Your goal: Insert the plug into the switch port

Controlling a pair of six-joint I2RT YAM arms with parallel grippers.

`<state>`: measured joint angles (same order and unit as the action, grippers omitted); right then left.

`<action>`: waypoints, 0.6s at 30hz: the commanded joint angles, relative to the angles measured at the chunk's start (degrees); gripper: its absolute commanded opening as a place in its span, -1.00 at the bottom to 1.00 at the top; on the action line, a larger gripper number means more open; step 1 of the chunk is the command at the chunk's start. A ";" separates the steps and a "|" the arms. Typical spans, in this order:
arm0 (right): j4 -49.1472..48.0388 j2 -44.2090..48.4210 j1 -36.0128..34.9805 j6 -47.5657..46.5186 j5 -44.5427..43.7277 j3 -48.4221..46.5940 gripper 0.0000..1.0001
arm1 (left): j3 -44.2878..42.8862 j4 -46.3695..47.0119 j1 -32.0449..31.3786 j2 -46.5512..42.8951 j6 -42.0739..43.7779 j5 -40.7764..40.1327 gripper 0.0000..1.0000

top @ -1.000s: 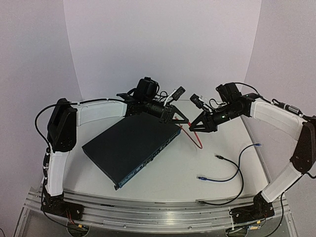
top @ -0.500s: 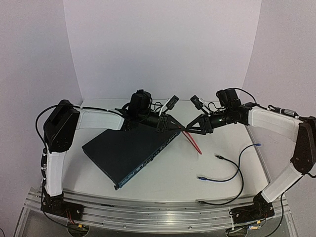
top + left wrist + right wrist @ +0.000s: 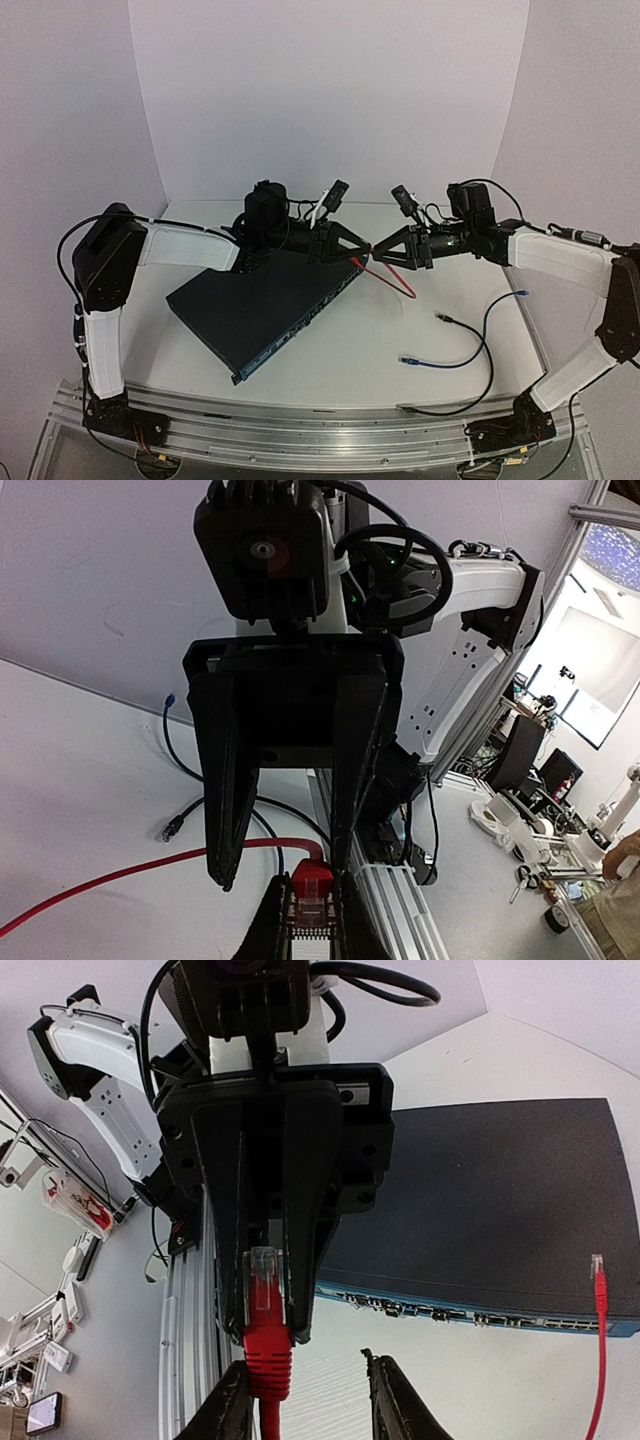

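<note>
The switch (image 3: 260, 300), a flat dark box, lies at an angle on the white table; its row of ports (image 3: 450, 1312) shows in the right wrist view. My left gripper (image 3: 348, 250) is shut on a red plug (image 3: 313, 885), clear tip pointing back at its wrist. My right gripper (image 3: 380, 252) faces it tip to tip, open, its fingers (image 3: 232, 1405) on either side of the plug's red boot (image 3: 268, 1355) without pinching it. The red cable (image 3: 395, 280) hangs in the air. Its other plug end (image 3: 598, 1278) dangles loose above the switch's corner.
A blue cable (image 3: 480, 335) and a black cable (image 3: 470, 400) with loose plugs lie on the right of the table. An aluminium rail (image 3: 300, 435) runs along the near edge. White walls close in behind and at both sides.
Both wrists have swung lower and more level, and the left wrist has shifted left. The two grippers now meet tip to tip over the switch's far corner, and the red cable has shifted slightly.
</note>
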<state>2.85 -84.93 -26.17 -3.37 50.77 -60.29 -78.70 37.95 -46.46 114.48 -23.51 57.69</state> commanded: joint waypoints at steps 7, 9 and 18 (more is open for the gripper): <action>-6.36 -1.24 0.01 5.76 5.09 -0.35 -0.45 | 0.46 7.66 -0.30 -3.97 -1.60 -1.83 -1.00; -8.65 -1.84 0.01 7.46 5.71 -0.39 -0.53 | 0.17 7.49 -0.30 -3.60 -1.53 -1.68 -1.00; -11.31 -2.11 0.04 10.03 1.56 0.09 -1.00 | -0.38 5.08 -0.25 -3.39 -0.44 -3.75 -0.59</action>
<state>-5.58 -86.90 -26.17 4.85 56.37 -60.29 -77.87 41.56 -46.06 113.54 -24.53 54.27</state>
